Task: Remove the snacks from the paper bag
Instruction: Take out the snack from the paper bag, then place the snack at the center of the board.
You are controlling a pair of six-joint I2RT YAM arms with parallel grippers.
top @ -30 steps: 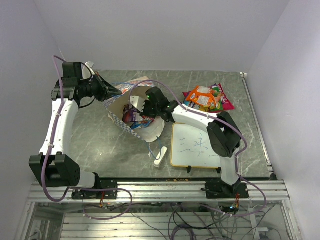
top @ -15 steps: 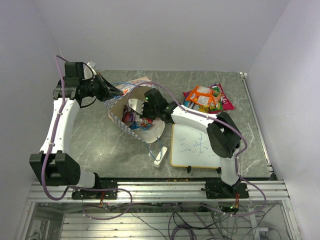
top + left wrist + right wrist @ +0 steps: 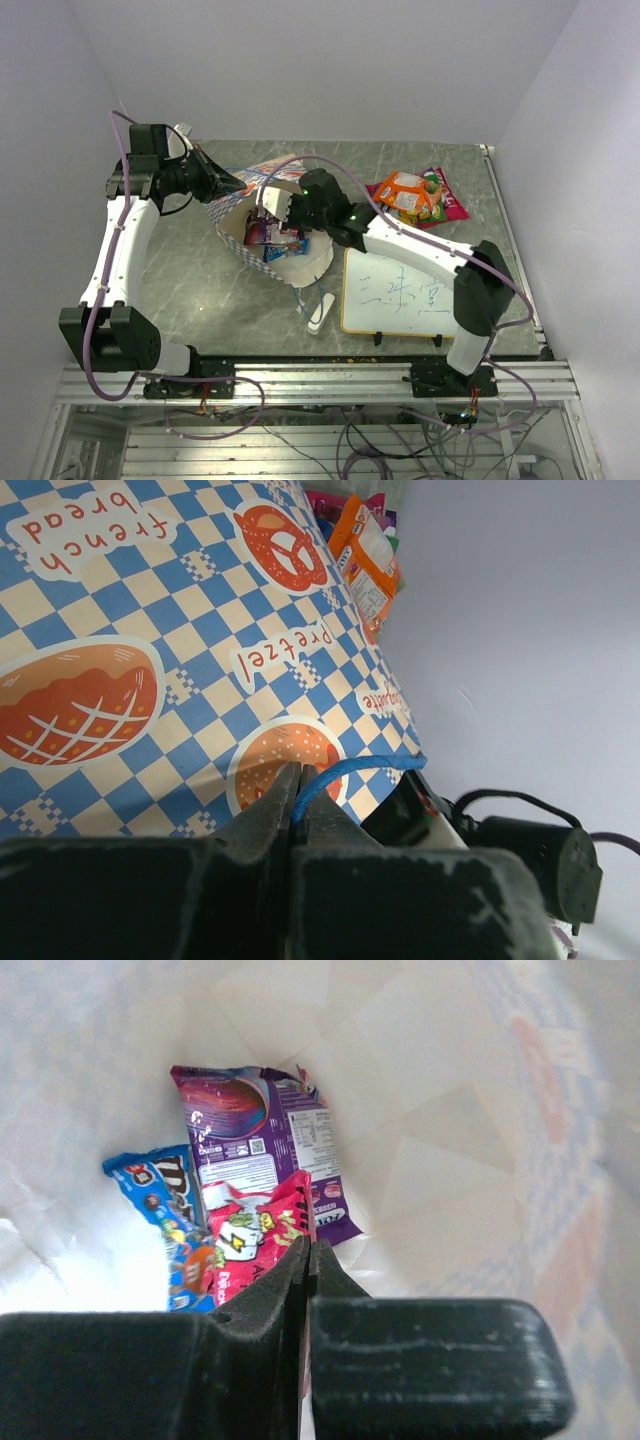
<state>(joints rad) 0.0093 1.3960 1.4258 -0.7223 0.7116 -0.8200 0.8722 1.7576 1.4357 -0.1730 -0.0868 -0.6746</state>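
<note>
The paper bag (image 3: 248, 205) lies on its side on the table with its mouth facing the near right. Its blue-and-white checkered side fills the left wrist view (image 3: 200, 630). My left gripper (image 3: 238, 186) is shut on the bag's blue cord handle (image 3: 345, 772) and holds the top edge up. My right gripper (image 3: 277, 212) is inside the bag's mouth. In the right wrist view it (image 3: 308, 1250) is shut on the edge of a red snack packet (image 3: 250, 1235). A purple packet (image 3: 260, 1130) and a blue packet (image 3: 160, 1200) lie beside it in the bag.
An orange packet (image 3: 405, 190) and a pink packet (image 3: 448, 200) lie on the table at the back right; they also show in the left wrist view (image 3: 365, 550). A framed whiteboard (image 3: 395, 290) lies front right. A white eraser block (image 3: 321, 312) lies beside it.
My right arm has stretched out and its gripper has risen in the bag's mouth. The left arm holds the cord as before.
</note>
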